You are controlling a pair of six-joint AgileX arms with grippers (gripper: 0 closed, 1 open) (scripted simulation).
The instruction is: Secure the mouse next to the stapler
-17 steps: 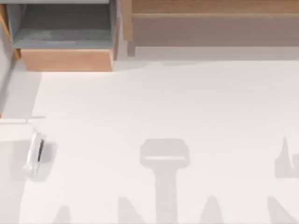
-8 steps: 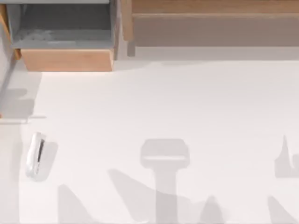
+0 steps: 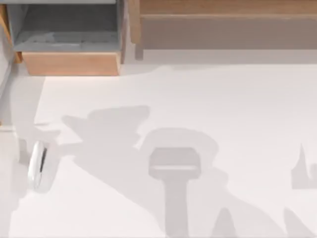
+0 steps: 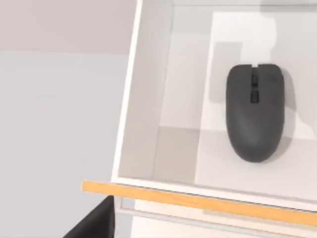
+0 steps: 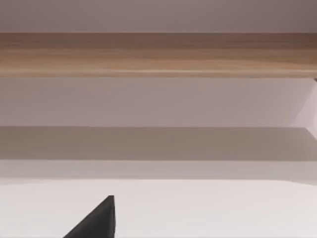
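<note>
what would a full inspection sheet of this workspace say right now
surface: white table, crossed by grey shadows
job's things: glossy white stapler with a dark stripe, near the table's left edge, untouched
also for the job: dark grey mouse lying flat in a white drawer with a wooden front strip
grippers: left tool over that drawer's front; right tool low over the table, facing the wooden shelf
cables: nothing seen
surroundings: open wooden box at back left, wooden shelf along back right

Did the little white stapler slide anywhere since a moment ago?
No. The stapler sits at the same spot by the table's left edge, the same way off from the wooden drawer box. Only shadows spread.
</note>
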